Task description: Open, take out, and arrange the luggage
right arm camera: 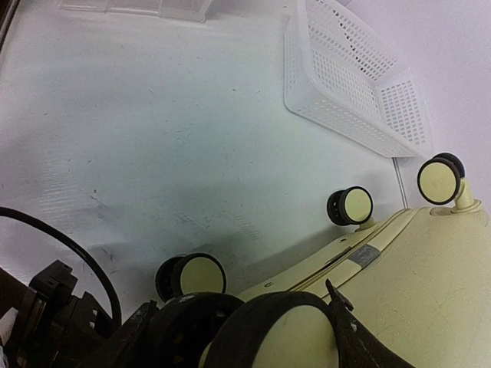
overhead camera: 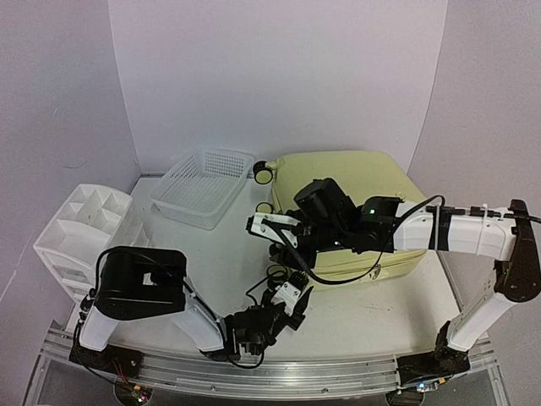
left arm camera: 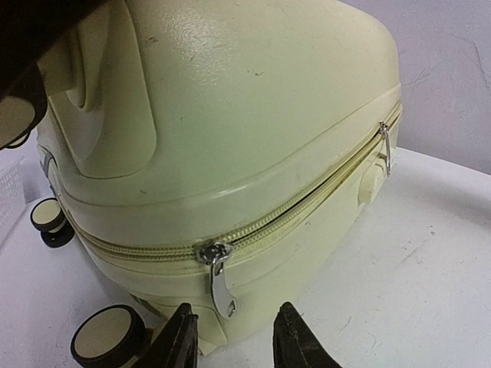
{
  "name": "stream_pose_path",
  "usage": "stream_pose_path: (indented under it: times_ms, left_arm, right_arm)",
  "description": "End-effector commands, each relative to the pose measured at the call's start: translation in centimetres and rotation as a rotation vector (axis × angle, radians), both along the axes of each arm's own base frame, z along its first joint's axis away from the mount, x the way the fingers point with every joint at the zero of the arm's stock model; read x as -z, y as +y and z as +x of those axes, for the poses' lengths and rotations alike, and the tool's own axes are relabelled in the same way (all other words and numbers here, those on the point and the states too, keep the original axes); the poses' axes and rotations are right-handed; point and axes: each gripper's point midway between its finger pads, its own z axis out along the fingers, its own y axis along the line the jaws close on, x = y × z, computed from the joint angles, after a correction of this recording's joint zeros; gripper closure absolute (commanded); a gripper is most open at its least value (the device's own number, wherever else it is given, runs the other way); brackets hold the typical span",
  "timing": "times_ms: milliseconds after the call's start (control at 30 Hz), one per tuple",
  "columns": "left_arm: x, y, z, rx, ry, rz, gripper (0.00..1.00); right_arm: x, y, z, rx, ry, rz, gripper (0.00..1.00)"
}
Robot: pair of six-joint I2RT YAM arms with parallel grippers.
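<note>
Luggage (overhead camera: 347, 182): 1, partly unzipped, with 2 zipper pulls (left arm camera: 221, 280).

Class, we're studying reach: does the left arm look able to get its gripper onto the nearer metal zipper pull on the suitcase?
Probably yes. The left gripper sits open just below the zipper pull on the luggage, with nothing between them.

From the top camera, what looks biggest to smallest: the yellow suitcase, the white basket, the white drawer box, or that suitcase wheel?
Biggest: the luggage.
Middle: the mesh basket and the drawer organizer look about alike, so no ranking.
Smallest: the caster wheel.
</note>
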Motion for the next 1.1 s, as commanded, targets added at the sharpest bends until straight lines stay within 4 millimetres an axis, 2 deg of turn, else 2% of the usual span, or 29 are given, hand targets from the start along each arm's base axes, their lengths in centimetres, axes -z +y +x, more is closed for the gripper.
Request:
stream_pose_path:
  times_ms: [0, 200, 500, 833, 933, 1067]
  left_arm:
    - [-2.2, -1.0, 0.5, -0.029, -0.031, -0.076, 0.67]
    - [-2.3, -1.5, 1.2, -0.075, -0.065, -0.051, 0.7]
    - [-2.6, -1.2, 2.1, -0.162, -0.089, -0.025, 0.76]
    - [-2.9, -1.1, 3.1, -0.218, -0.097, 0.003, 0.91]
    - [-2.7, -0.6, 3.3, -0.233, -0.091, 0.011, 0.97]
    - [-2.2, 0.8, 3.5, -0.253, -0.069, 0.017, 1.0]
  right_arm:
    - [-6.1, -0.5, 4.3, 0.186, -0.099, 0.165, 0.88]
    - [-6.2, -0.5, 4.2, 0.186, -0.099, 0.164, 0.89]
    - [-6.0, -0.5, 4.1, 0.181, -0.092, 0.157, 0.91]
    - [-6.2, -0.6, 3.9, 0.181, -0.084, 0.162, 0.94]
    - [-6.2, -0.8, 3.7, 0.184, -0.075, 0.17, 0.95]
    - [-5.9, -1.3, 3.5, 0.188, -0.076, 0.163, 0.96]
